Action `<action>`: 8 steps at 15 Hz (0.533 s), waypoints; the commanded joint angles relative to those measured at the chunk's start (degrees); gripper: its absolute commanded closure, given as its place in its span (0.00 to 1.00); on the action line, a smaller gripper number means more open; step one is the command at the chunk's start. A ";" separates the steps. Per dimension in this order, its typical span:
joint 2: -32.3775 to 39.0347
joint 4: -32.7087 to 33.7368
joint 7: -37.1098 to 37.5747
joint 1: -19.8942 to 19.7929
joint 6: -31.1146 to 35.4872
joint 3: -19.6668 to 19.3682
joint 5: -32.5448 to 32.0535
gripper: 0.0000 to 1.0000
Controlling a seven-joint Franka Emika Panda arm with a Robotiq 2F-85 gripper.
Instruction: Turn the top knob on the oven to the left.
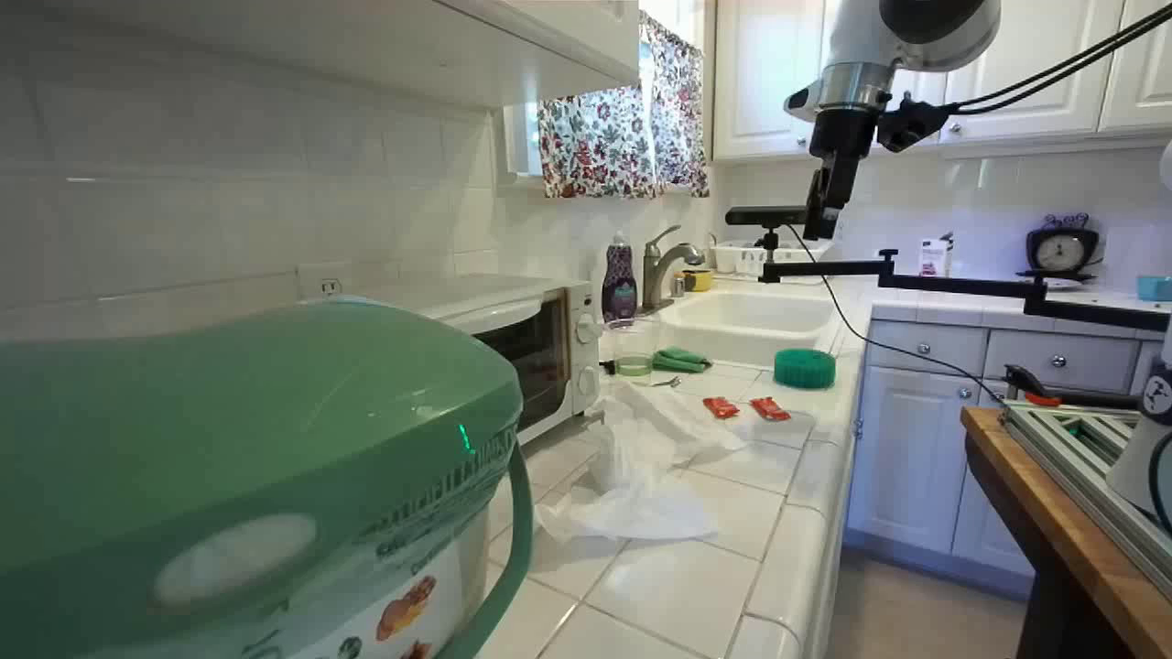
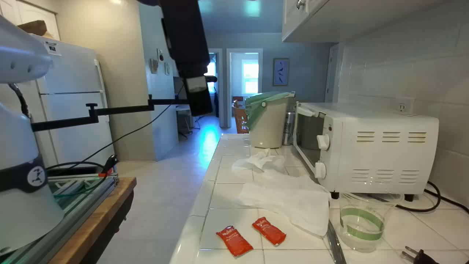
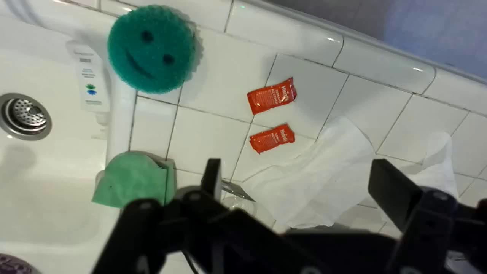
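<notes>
On the front of the toaster oven (image 2: 384, 146), the top knob (image 2: 323, 142) sits above a lower knob (image 2: 320, 170) — and the gripper (image 3: 296, 173), its fingers spread wide, hangs out from the oven's front, well apart from it.

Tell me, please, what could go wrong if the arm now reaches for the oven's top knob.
The spread fingers may bump the lower knob beneath the top knob. A low approach might drag the white paper in front of the oven or tip the clear cup beside it.
</notes>
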 commanded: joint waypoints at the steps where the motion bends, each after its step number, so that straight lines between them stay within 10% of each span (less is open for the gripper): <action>1: 0.24 0.07 -0.64 -1.17 -0.11 1.19 0.90 0.00; 8: 1.18 0.34 -0.36 -1.25 1.27 1.67 0.05 0.00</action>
